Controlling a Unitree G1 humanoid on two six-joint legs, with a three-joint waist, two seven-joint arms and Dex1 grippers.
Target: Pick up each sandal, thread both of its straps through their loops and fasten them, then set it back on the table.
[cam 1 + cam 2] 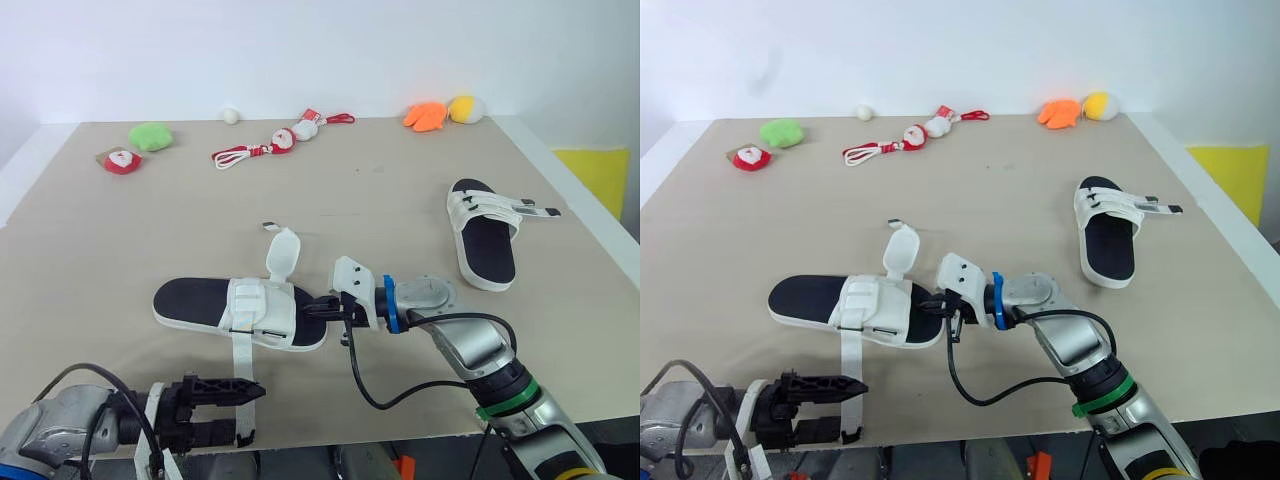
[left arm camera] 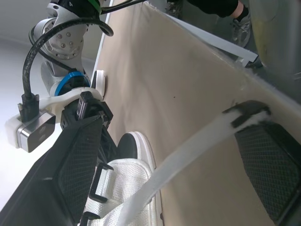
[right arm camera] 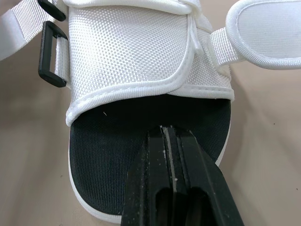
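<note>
Sandals on table (image 1: 100, 240), two: near sandal (image 1: 200, 303), two loose straps (image 1: 283, 252), far sandal (image 1: 482, 232).

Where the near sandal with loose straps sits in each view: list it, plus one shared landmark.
Left eye view: near sandal lies low, left of centre.
Right eye view: same place, low and left of centre.
Left wrist view: its toe and white upper, beneath the loose strap.
Right wrist view: its upper and insole, just ahead of the right gripper.
Shared landmark: right gripper at the sandal's toe.
</note>
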